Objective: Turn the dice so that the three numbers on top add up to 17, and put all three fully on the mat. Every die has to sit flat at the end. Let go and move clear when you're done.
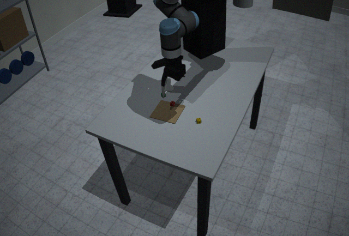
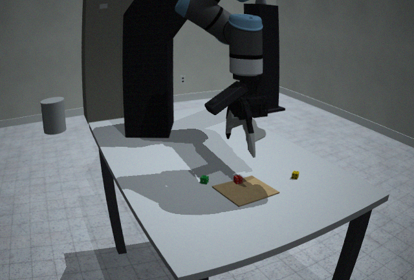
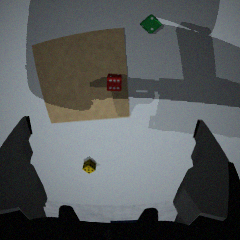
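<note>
A red die [image 3: 114, 82] sits flat on the brown mat [image 3: 82, 75] near its edge, and its top face looks like a six; it also shows in the top and exterior views [image 1: 172, 103] [image 2: 238, 178]. A green die [image 3: 150, 24] [image 2: 204, 179] lies on the table beside the mat. A yellow die [image 3: 89, 165] [image 1: 198, 120] [image 2: 294, 174] lies on the table on the mat's other side. My gripper [image 2: 240, 143] hangs open and empty well above the table, over the area by the mat [image 1: 167, 111]. Its fingers frame the lower corners of the wrist view.
The robot's black base column [image 2: 149, 59] stands at the back of the table. The table edge runs close to the yellow die's side. A shelf with a box and blue balls [image 1: 12, 36] stands off to the left on the floor.
</note>
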